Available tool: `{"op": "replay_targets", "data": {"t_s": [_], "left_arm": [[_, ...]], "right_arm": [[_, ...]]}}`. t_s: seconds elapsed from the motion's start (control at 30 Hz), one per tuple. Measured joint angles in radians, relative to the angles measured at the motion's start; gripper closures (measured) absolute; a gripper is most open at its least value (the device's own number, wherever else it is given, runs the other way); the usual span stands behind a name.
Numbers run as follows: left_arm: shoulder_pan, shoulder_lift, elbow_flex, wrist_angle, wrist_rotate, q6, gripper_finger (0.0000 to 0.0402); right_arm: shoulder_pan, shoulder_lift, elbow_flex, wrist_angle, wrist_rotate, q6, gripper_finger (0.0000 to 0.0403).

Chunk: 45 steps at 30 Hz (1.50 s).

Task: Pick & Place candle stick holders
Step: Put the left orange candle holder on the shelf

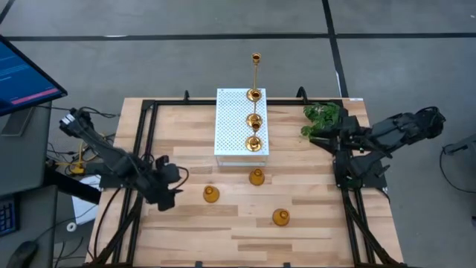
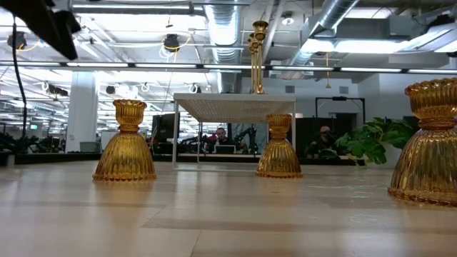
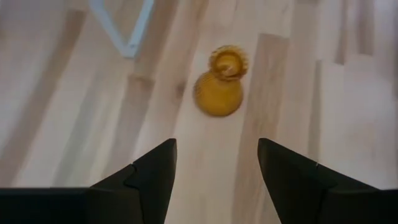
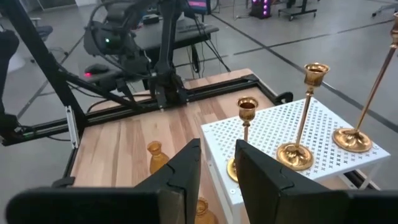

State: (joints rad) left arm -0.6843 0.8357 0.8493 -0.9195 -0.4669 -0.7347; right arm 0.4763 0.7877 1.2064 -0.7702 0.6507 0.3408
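Three squat amber-gold candle stick holders stand upright on their flared bases on the wooden table: one left (image 1: 211, 194), one middle (image 1: 256, 177), one near right (image 1: 280, 217). Three tall-stemmed gold holders (image 1: 254, 119) stand on the white perforated box (image 1: 234, 126). My left gripper (image 1: 181, 186) is open and empty, just left of the left squat holder (image 3: 219, 81). My right gripper (image 1: 321, 138) hovers at the table's right side, slightly open and empty, pointing toward the box (image 4: 280, 134).
A green leafy plant (image 1: 321, 115) sits at the far right by my right arm. Black frame rails (image 1: 145, 149) run along the table's left and right sides. Bare wood lies between the squat holders (image 2: 125, 143) and the near edge.
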Motion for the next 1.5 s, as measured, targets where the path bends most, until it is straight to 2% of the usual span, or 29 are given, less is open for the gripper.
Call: {"op": "replay_targets", "data": {"t_s": [0.23, 0.43, 0.57, 1.0, 1.1, 1.5], "left_arm": [[0.005, -0.059, -0.257, 0.326, -0.004, 0.047, 0.0176], [0.005, -0.063, -0.456, 0.636, -0.018, 0.089, 0.0176], [0.016, -0.063, -0.542, 0.801, -0.075, 0.142, 0.0176], [0.092, -0.063, -0.711, 1.170, -0.082, 0.330, 0.0176], [0.101, -0.063, -0.732, 1.235, -0.053, 0.362, 0.0176], [0.179, -0.063, -0.737, 1.282, 0.037, 0.475, 0.0176]], "right_arm": [[0.000, 0.022, 0.000, 0.000, 0.000, -0.003, 0.0312], [0.000, 0.026, 0.000, 0.001, 0.000, 0.000, 0.0312], [-0.001, 0.024, 0.000, 0.005, 0.000, 0.000, 0.0312], [-0.001, 0.024, 0.000, 0.031, 0.001, 0.022, 0.0312], [-0.001, 0.024, 0.000, 0.040, 0.002, 0.025, 0.0312], [-0.001, 0.024, 0.000, 0.061, 0.008, 0.026, 0.0312]]}}
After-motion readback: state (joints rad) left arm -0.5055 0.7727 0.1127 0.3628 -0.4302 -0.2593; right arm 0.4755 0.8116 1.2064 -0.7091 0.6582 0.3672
